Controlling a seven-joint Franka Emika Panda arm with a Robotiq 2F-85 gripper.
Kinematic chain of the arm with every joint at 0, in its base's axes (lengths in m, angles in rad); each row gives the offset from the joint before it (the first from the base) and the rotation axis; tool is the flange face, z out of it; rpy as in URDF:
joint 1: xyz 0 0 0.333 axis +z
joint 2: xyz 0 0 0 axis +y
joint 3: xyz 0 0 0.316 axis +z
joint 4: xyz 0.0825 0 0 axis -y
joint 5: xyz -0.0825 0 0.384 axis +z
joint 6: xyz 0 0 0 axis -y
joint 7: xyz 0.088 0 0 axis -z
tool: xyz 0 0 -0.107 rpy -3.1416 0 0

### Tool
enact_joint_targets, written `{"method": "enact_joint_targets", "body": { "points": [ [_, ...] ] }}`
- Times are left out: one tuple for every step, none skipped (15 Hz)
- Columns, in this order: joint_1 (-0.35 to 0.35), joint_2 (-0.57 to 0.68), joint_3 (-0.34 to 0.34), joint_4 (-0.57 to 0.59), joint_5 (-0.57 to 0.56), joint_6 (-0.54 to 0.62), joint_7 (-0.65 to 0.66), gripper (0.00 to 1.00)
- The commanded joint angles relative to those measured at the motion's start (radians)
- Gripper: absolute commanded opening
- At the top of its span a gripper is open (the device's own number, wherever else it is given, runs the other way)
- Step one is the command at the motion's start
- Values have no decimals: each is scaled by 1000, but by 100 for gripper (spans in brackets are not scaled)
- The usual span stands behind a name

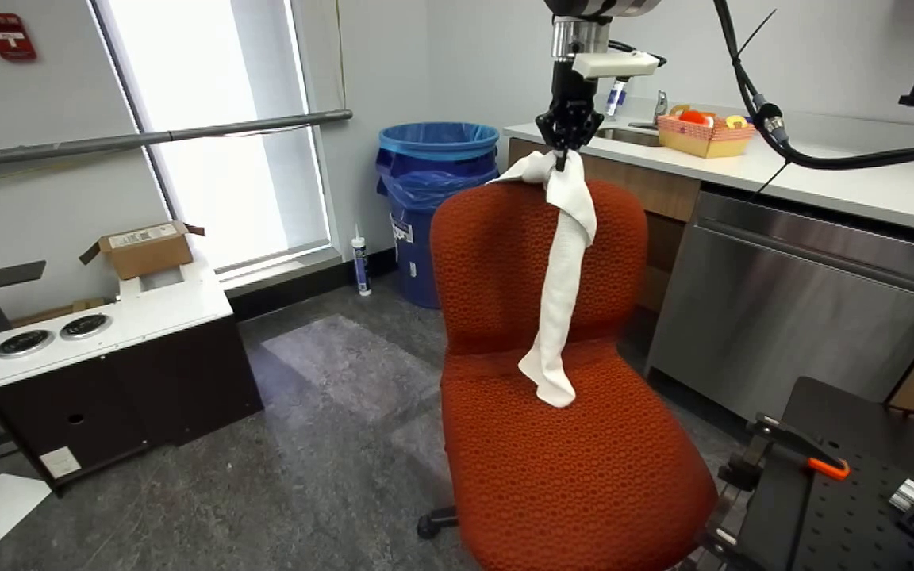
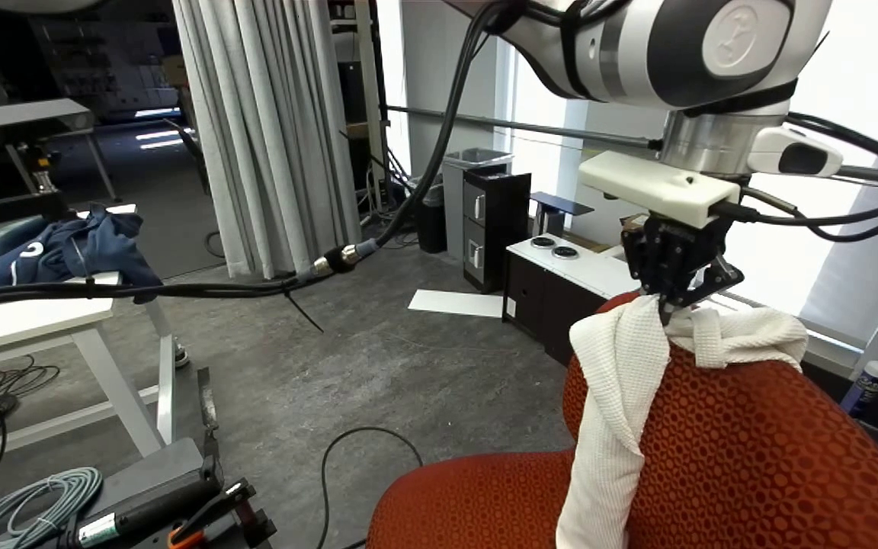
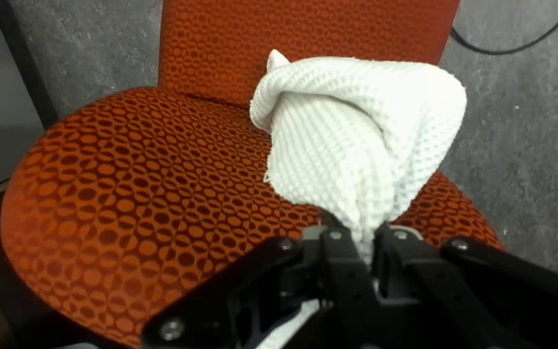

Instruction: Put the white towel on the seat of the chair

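Gripper (image 3: 366, 237) clenched on white towel (image 1: 560, 293), just above top edge of upright backrest (image 1: 497, 258). Towel partly draped over that edge, long end hanging down backrest front, tip on rear of chair seat (image 1: 576, 484). Backrest rises between gripper and seat. Behind backrest: blue lined bin (image 1: 421, 262), caulk tube (image 1: 361, 266). Alongside: stainless dishwasher (image 1: 798, 309) under counter (image 1: 846, 186) with pink-and-yellow basket (image 1: 731, 148); black perforated board (image 1: 862, 492) near seat. Well apart: two-burner cabinet (image 1: 140, 388), cardboard box (image 1: 151, 258).

Long, wrinkled white towel (image 1: 562, 277), limp over the chair back (image 1: 497, 262), lower end on the speckled orange-red seat (image 1: 576, 468).
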Motion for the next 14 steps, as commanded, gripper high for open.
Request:
{"method": "enact_joint_targets", "body": {
  "points": [
    [24, -103, -12, -182, -32, 68, -92, 0],
    [29, -112, -13, -212, -43, 83, -103, 0],
    [35, -122, -13, -246, -57, 98, -116, 0],
    [40, -126, -13, -273, -73, 113, -125, 0],
    [47, -130, -15, -298, -90, 129, -130, 0],
    [49, -131, -20, -323, -113, 147, -137, 0],
    [53, -131, -25, -349, -138, 176, -138, 0],
    [52, -130, -30, -368, -158, 198, -143, 0],
    [52, -130, -36, -393, -178, 240, -144, 0],
    [51, -125, -43, -411, -202, 282, -136, 0],
    [50, -122, -51, -427, -221, 323, -130, 0],
    [46, -122, -58, -442, -232, 361, -126, 0],
    [43, -127, -61, -454, -229, 386, -129, 0],
    [36, -140, -61, -464, -210, 404, -138, 0]
  ]
}}
